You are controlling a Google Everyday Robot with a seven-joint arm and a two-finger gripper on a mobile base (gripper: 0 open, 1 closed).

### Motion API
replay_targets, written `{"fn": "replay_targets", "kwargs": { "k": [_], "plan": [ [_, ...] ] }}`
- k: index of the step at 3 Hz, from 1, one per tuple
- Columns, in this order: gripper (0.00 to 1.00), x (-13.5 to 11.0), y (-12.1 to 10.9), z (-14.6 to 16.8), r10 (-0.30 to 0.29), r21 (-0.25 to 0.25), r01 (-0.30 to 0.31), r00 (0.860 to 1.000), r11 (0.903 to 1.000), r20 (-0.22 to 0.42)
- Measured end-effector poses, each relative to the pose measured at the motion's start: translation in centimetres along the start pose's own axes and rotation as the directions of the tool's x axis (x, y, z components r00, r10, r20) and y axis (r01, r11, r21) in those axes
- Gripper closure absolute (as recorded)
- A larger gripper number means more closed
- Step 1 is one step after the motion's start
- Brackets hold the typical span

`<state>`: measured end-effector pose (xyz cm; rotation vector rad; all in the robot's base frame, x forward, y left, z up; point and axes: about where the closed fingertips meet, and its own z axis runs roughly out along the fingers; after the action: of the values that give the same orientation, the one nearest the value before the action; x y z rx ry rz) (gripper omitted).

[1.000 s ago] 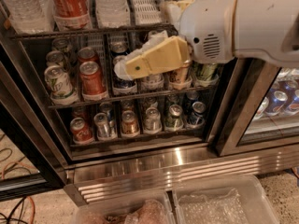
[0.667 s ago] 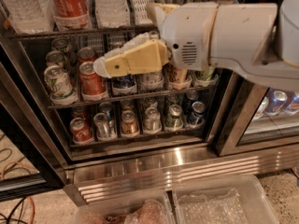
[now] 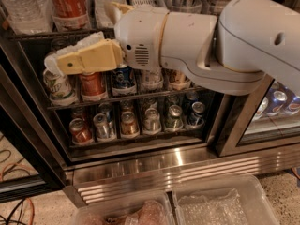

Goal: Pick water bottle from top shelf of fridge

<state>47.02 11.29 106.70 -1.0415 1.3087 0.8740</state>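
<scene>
The open fridge [image 3: 187, 168] fills the background. The water bottle [image 3: 22, 8] stands on the top shelf [image 3: 56, 33], upper left. The pincer [image 3: 54, 63] hovers lower, before the cans [image 3: 93, 84]; it is wide open. The bottle is probably thin-walled and slippery, so its ribbed mid-body suits a gentle grip.

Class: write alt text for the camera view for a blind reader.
The end effector hangs at the fridge, before the can racks, just below the top shelf, where a water bottle stands beside a cola bottle.
</scene>
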Motion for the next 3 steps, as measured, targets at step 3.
{"fn": "replay_targets", "kwargs": {
  "k": [3],
  "plan": [
    [0.0,1.7,1.2,2.6,0.042,0.035,-0.043,0.998,0.9985,0.043]
  ]
}}
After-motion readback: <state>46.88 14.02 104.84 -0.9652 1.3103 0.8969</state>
